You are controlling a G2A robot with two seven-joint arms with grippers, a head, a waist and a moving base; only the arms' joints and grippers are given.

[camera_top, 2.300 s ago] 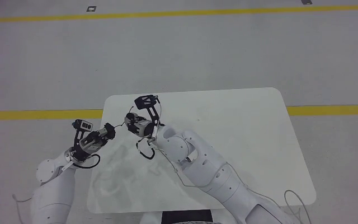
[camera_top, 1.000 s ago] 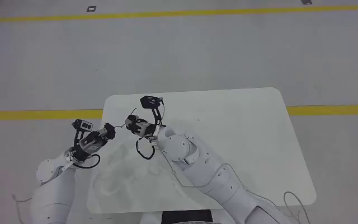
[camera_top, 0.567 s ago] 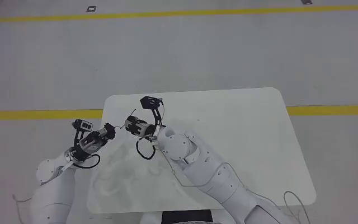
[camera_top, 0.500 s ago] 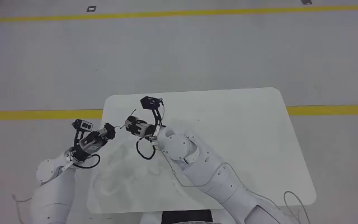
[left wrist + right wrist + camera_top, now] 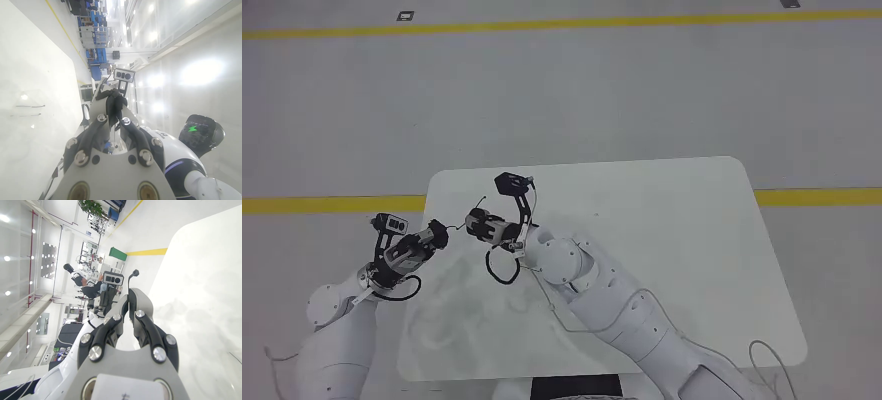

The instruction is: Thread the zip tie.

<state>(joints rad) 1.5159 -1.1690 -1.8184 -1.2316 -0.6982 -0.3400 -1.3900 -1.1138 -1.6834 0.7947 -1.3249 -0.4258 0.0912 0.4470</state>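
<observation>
A thin black zip tie hangs in the air between my two grippers, above the left end of the white table. My right gripper is shut on its strap. In the right wrist view the strap sticks out past the right gripper and ends in the zip tie's square head. My left gripper faces it from the table's left edge, a short way off. In the left wrist view the left gripper is shut with its black pads together on the other end of the strap.
Two thin black strips lie on the table in the left wrist view. Another thin black line lies on the table in the right wrist view. The table's left edge runs just beside the left gripper. The table stretches bare to the right.
Since 2.3 s ago the right wrist has turned and its gripper has sunk a little. The left arm has held still.
</observation>
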